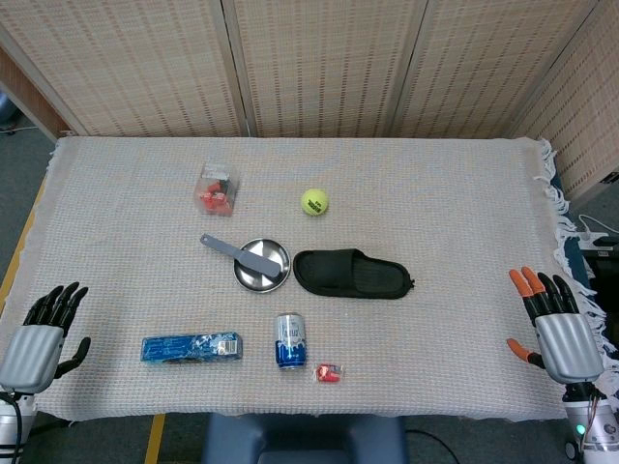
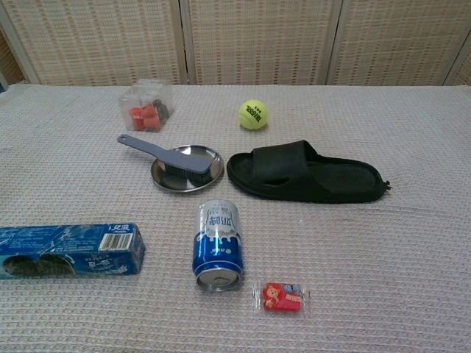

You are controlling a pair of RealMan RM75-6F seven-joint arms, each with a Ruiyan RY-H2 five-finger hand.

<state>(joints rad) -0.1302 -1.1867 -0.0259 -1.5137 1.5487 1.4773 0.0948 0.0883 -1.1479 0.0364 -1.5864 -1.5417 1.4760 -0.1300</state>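
Just one each: tennis ball (image 2: 252, 114), slipper (image 2: 305, 173), can (image 2: 218, 245), brush (image 2: 165, 154), steel plate (image 2: 163, 179), blue packet (image 2: 70, 250), candy (image 2: 282, 297), clear box (image 2: 146, 105).

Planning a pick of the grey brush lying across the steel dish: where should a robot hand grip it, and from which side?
Probably by the handle, coming from above on the robot's left. It juts free past the steel dish rim, slim enough to pinch, while the brush head rests in the dish.
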